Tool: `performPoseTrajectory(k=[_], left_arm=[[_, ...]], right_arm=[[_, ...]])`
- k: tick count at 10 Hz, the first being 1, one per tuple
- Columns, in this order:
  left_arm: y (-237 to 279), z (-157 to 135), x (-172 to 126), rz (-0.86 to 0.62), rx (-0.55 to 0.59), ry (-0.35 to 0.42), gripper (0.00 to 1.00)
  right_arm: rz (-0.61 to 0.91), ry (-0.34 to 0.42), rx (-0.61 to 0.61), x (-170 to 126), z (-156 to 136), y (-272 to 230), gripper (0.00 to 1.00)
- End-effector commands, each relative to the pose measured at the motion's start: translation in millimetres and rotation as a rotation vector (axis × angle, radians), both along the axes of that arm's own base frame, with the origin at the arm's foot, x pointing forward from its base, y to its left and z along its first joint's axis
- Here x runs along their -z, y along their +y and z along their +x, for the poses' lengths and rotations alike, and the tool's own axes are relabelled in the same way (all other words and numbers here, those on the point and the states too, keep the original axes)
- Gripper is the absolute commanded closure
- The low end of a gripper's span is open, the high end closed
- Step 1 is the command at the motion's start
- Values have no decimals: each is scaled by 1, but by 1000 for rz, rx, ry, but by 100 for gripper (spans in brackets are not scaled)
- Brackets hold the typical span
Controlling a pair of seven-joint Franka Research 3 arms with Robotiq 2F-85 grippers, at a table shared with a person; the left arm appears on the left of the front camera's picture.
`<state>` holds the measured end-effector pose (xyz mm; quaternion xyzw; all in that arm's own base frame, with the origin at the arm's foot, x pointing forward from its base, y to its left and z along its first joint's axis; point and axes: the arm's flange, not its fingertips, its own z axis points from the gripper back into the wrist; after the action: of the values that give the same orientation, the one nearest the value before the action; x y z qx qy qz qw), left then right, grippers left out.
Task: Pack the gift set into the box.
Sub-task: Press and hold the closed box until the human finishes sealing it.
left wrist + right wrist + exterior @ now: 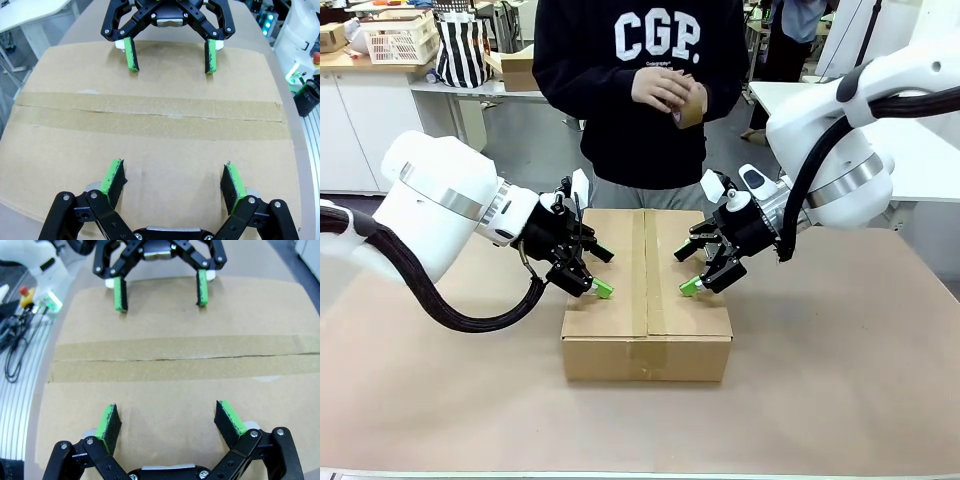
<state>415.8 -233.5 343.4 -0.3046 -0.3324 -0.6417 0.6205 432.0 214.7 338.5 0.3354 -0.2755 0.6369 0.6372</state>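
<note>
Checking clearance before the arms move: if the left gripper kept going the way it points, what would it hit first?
Most likely the box's closed top, just short of the tape strip; the left gripper is open.

The front view looks across the bench (840, 350) toward the person (640, 90). Both wrist views look closely down on the box (150, 115), facing each other.
</note>
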Motion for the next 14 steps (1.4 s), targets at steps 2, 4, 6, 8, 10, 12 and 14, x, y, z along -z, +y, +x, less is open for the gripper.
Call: performPoseTrajectory(k=[2, 4, 6, 8, 10, 12, 14], left_arm=[[0, -1, 2, 5, -1, 0, 0], [0, -1, 2, 5, -1, 0, 0], [0, -1, 2, 5, -1, 0, 0], [0, -1, 2, 5, -1, 0, 0], [0, -1, 2, 5, -1, 0, 0], [0, -1, 2, 5, -1, 0, 0], [0, -1, 2, 5, -1, 0, 0]], right_arm=[[-7, 3, 6, 4, -1, 0, 0], [-7, 3, 6, 4, -1, 0, 0], [-7, 3, 6, 4, -1, 0, 0], [-7, 3, 6, 4, -1, 0, 0], [-7, 3, 6, 4, -1, 0, 0], [-7, 3, 6, 4, -1, 0, 0], [-7, 3, 6, 4, -1, 0, 0]])
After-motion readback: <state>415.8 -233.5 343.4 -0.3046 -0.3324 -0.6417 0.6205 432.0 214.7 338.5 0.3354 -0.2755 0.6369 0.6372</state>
